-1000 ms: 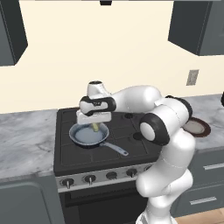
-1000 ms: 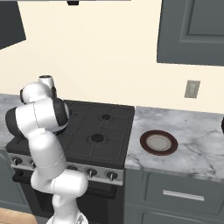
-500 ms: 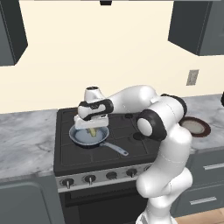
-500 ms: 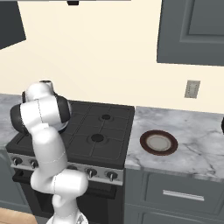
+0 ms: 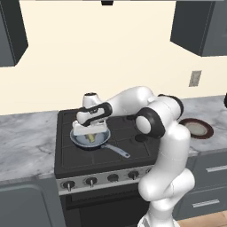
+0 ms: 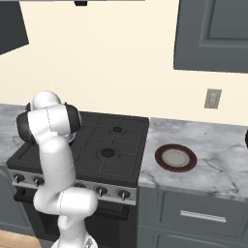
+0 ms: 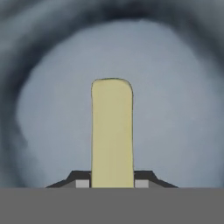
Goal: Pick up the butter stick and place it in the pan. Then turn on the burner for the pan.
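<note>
Butter lowered into pan.
I see the gripper [image 5: 90,133] has descended, clenched on the butter stick [image 7: 112,133] over the pan [image 5: 101,141] centre; 12 o'clock burner untouched; release next.

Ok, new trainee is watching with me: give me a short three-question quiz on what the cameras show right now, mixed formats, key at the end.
1. True or false: the butter stick sits between the gripper fingertips, above the pan.
2. Multiple choice: where is the dark brown plate?
A. on the stove
B. on the marble counter right of the stove
C. inside the pan
3. Fill in: in the left base view, the pan's handle points toward the stove's ____ edge, where the knobs are.

Key: 1 true; 2 B; 3 front.
</note>
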